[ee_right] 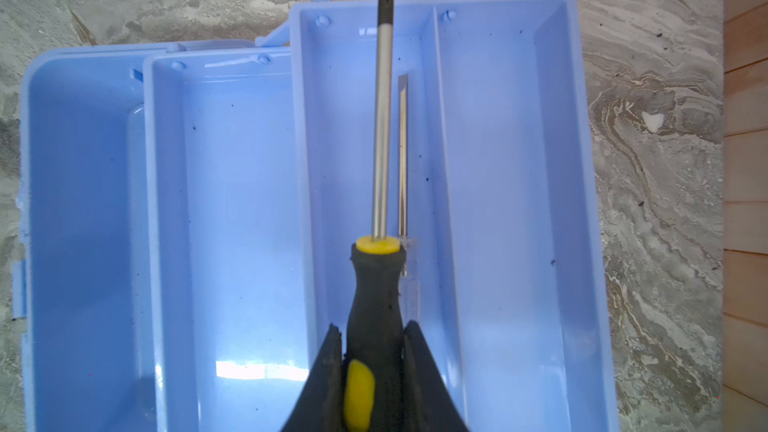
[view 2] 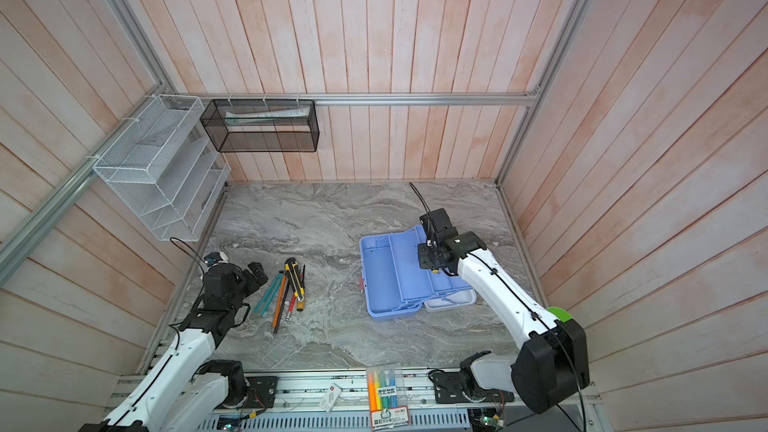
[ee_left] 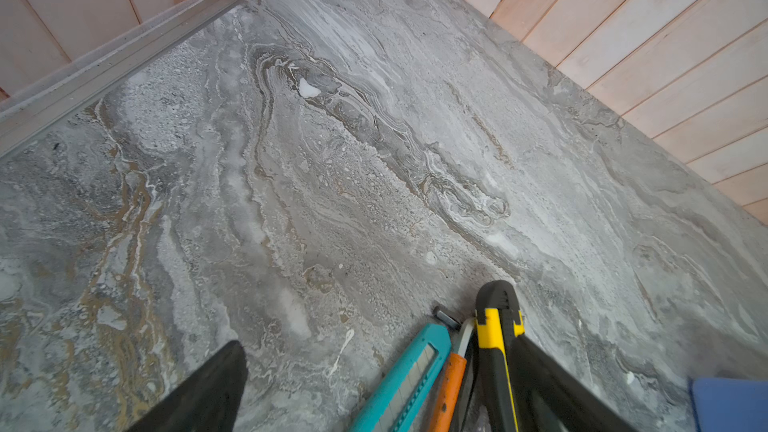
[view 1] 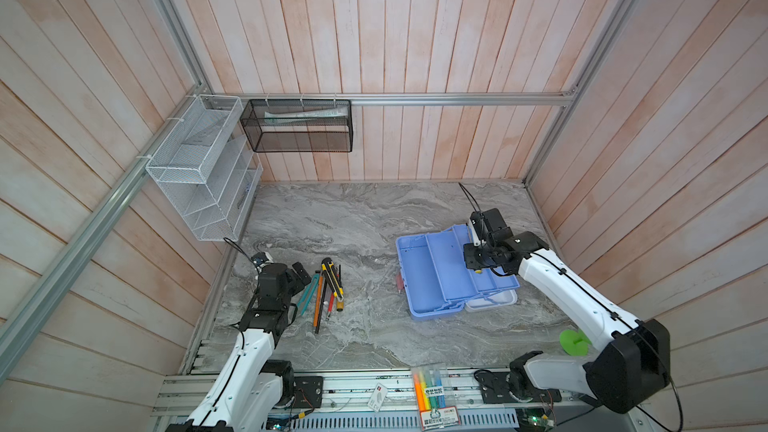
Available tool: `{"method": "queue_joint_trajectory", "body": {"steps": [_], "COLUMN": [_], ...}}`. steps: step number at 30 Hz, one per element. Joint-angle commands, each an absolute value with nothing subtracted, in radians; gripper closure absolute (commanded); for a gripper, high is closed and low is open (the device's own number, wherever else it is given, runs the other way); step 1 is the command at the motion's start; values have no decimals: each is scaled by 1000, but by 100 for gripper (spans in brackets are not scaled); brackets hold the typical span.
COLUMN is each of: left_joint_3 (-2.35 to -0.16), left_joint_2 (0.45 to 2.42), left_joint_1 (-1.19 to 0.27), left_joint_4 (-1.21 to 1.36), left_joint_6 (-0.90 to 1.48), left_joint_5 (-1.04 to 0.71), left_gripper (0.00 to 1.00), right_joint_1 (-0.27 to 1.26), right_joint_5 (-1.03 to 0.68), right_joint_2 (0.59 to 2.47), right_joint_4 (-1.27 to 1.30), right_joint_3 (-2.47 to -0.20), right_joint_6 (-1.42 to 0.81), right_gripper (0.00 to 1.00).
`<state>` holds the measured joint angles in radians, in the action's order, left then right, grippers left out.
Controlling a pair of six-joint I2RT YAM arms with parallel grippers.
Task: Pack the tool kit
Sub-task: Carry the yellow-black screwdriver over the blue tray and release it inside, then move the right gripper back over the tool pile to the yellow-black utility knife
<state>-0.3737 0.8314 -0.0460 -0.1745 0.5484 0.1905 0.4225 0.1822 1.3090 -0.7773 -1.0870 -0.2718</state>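
The tool kit (view 1: 440, 280) is sitting open on the right half of the grey marbled bench (view 1: 353, 222) in both top views. Its light blue base and two inner trays are fanning out side by side in steps. The white lid (view 1: 496, 302) is peeking out from under them at the near right corner. A small pink piece (view 1: 400, 282) is showing on the base's left side.

The right end effector (ee_right: 374, 347) is clamping the black handle of a yellow-black screwdriver (ee_right: 376, 280) and holding it over the outermost tray, with the shaft running along the tray's length. That tray is divided lengthwise into two compartments. A slim clear-handled screwdriver (ee_right: 402, 151) is lying in the compartment next to the middle tray, right under the held tool.

The left end effector (view 1: 302, 275) is hanging with its jaws spread wide and gripping nothing. It is sitting just beside a loose bundle of tools on the left of the bench: a yellow-black utility knife (view 1: 333, 280), a teal cutter (view 1: 308, 290) and an orange-handled tool (view 1: 318, 303).

On the back wall a black mesh basket (view 1: 297, 139) is holding a pale packet (view 1: 303, 116), and a white wire rack (view 1: 195, 176) is hanging beside it.
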Motion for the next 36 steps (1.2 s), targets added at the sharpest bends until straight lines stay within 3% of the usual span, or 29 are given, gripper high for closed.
{"method": "queue_joint_trajectory", "body": {"steps": [1,4,8,11,21,31,36], "left_joint_3": [-376,-376,-377,-376,-374,-374,-370], "left_joint_2": [834,833,832,832,829,824,812], "left_joint_1": [-40,-40,-40,-40,-40,-40,-39], "left_joint_4": [-161,-161,-164,-163,-163,-167,-171], "left_joint_6": [536,537,537,537,537,543,545], "left_joint_5": [187,189,190,190,190,197,200], "left_gripper": [0,0,0,0,0,0,0], "right_joint_1": [417,417,417,417,450,839,946], "right_joint_5": [191,189,197,203,127,-15,-34], "right_joint_2": [1308,1312,1313,1312,1344,1503,1696], "right_joint_4": [-764,-772,-775,-777,-764,-280,-268], "right_joint_3": [-1077,-1078,-1090,-1103,-1210,-1200,-1321], "right_joint_6": [-255,-253,-250,-248,-231,-371,-362], "right_gripper": [99,82,77,68,62,61,54]}}
